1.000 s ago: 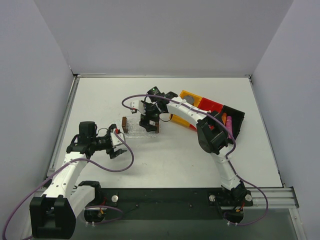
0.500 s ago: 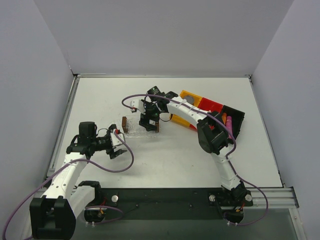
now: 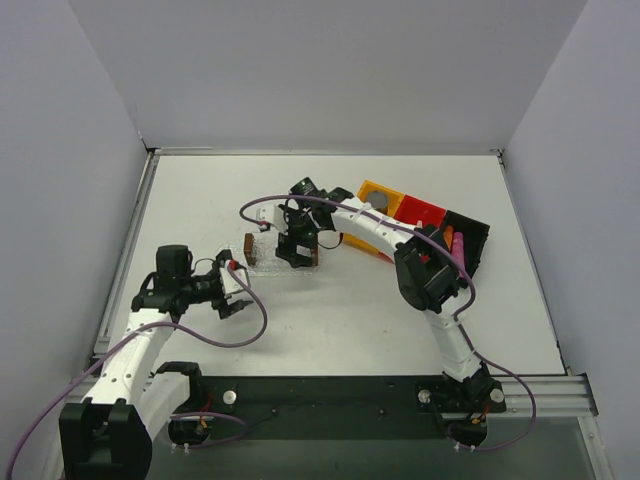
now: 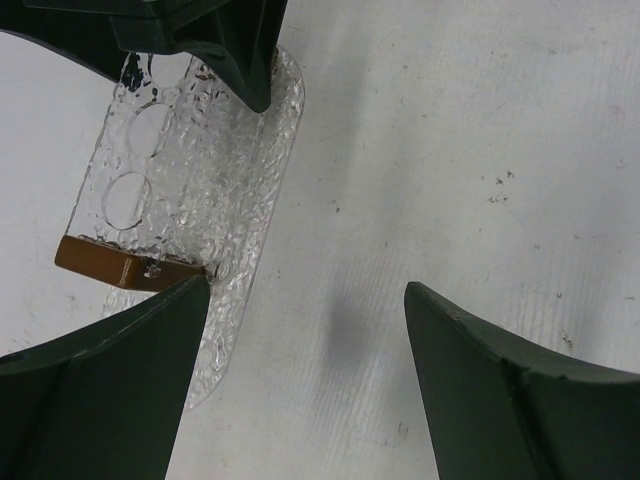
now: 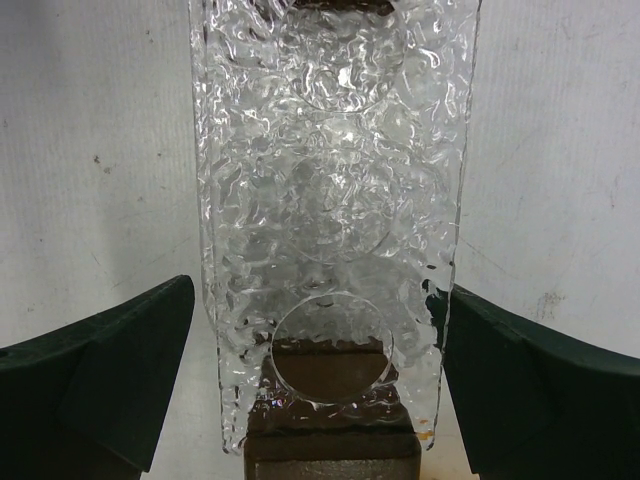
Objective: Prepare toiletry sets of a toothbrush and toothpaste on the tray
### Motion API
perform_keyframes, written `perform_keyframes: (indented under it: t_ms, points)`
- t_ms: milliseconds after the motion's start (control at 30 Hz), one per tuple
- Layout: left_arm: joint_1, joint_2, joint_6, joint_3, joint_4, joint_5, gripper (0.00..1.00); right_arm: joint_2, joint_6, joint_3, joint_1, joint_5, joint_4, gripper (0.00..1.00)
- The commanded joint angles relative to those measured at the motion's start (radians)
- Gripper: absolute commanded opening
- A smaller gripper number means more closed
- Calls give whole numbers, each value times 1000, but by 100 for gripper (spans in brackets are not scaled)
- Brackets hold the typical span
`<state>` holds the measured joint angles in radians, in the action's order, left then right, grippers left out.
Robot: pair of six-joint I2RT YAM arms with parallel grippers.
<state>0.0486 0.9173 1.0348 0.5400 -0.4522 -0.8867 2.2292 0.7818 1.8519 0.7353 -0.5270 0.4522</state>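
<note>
The tray is a clear, bumpy plastic holder with a brown wooden block at its left end. My right gripper hangs over its right end. In the right wrist view the tray runs up between my open right gripper, a finger on each side, above the dark block. My left gripper stands open over bare table just in front of the tray's left end. An orange toothpaste and a pink one lie in the black bin. I cannot pick out the toothbrush.
Three open bins stand in a row at the back right: orange, red and black. Purple cables loop from both arms. Grey walls close in the table on three sides.
My right gripper has opened a little wider and its wrist has shifted slightly over the tray's right end. The left arm has barely moved.
</note>
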Motion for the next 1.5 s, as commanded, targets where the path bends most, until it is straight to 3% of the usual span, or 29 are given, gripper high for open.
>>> perform_keyframes:
  t_ms: [0,1200,1467]
  points:
    - [-15,-20,8,0,17,-17,90,-77,-15,-16,9,7,10,97]
    - [-43,-34,10,3,-8,0,90,-72,155,-68,12,-2,3,73]
    - [-73,-38,11,8,-13,-6,90,-57,136,-48,10,12,2,77]
